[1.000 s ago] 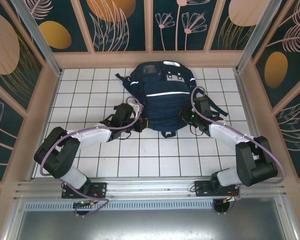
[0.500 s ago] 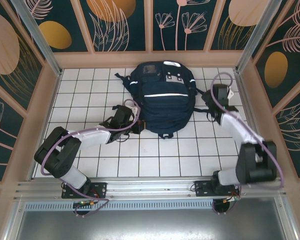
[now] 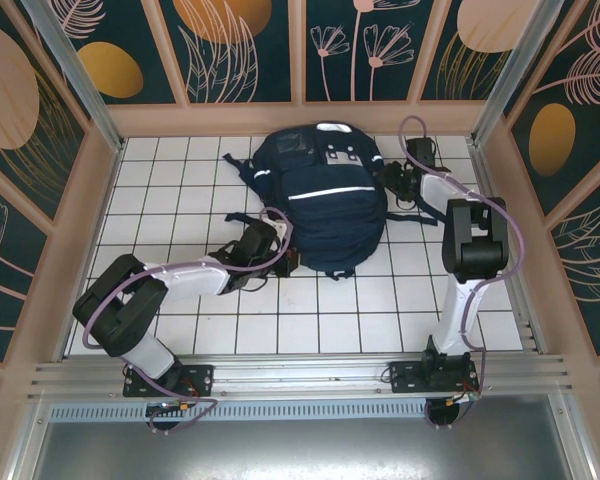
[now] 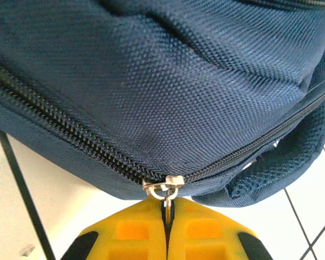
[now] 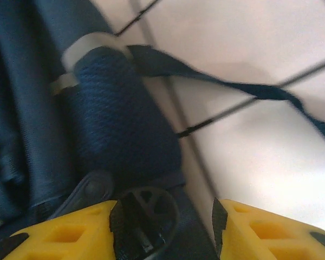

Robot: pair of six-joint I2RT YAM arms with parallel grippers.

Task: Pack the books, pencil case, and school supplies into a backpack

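both tools work the backpack (image 3: 325, 200): left tool (image 4: 167, 219) stays clamped on its zipper pull (image 4: 166, 192) just ahead; right tool (image 5: 195, 227), jaws half-parted, has swung to the shoulder strap (image 5: 119, 119) beneath it, probably bracing for zipping.

Over the last second, swung the right gripper (image 3: 398, 182) from the backpack's (image 3: 325, 200) near right corner out and up to its far right side, beside a shoulder strap (image 5: 119, 124). Spread the jaws from almost shut to well apart. Edged the left gripper (image 3: 286, 258) slightly along the backpack's near left corner.
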